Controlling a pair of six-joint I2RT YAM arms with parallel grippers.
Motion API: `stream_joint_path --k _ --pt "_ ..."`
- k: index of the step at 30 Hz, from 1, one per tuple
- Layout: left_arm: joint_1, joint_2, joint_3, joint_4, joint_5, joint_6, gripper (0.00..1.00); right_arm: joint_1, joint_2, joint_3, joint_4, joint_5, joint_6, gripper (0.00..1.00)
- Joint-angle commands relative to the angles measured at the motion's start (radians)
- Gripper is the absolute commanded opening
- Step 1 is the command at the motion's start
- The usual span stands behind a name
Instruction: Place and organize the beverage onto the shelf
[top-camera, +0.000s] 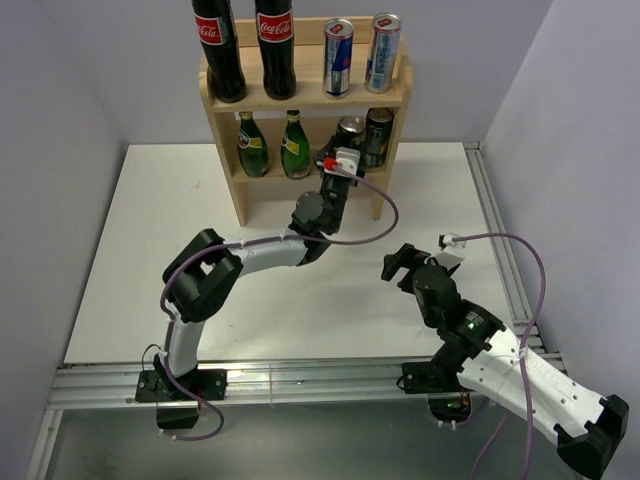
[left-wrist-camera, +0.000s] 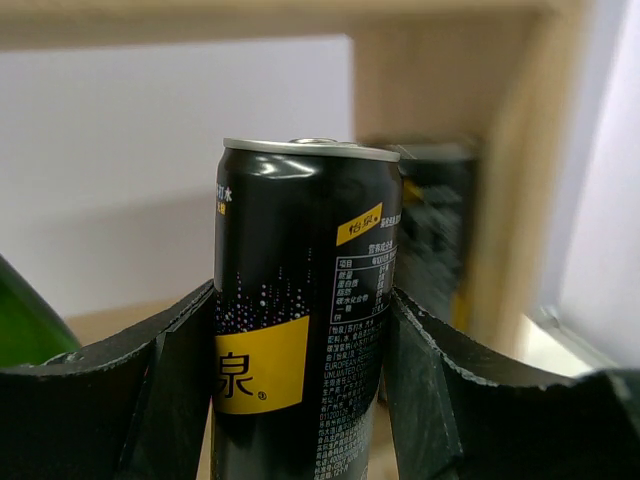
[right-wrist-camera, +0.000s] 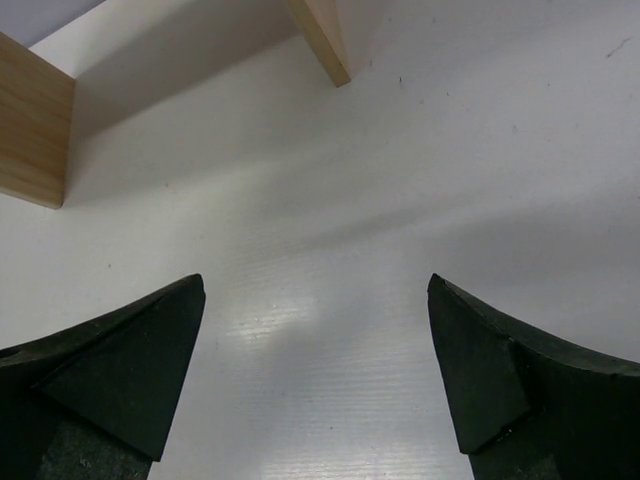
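While the can (left-wrist-camera: 300, 300) is just in front of the shelf's (top-camera: 222, 140) lower tier, near a second can (left-wrist-camera: 440, 230), your left tool (left-wrist-camera: 302, 350) clamps its sides. Your right tool (right-wrist-camera: 315, 340) gapes wide above the table (right-wrist-camera: 400, 150).

The shelf (top-camera: 305, 100) stands at the table's (top-camera: 150, 250) far edge. Upper tier: Coca-Cola bottles (top-camera: 219, 50) left, slim cans (top-camera: 338, 58) right. Lower tier: small bottles (top-camera: 252, 145) left, shorter cans (top-camera: 378, 137) right.
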Motion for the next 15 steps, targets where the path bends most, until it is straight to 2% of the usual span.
stream_joint_path --k 1,15 --pt "0.033 -0.012 0.105 0.495 0.059 -0.031 0.00 -0.001 0.025 -0.013 0.048 0.017 -0.016 0.99" --pt "0.085 0.075 0.190 0.474 0.072 -0.133 0.00 -0.003 0.072 -0.014 0.072 0.023 -0.026 1.00"
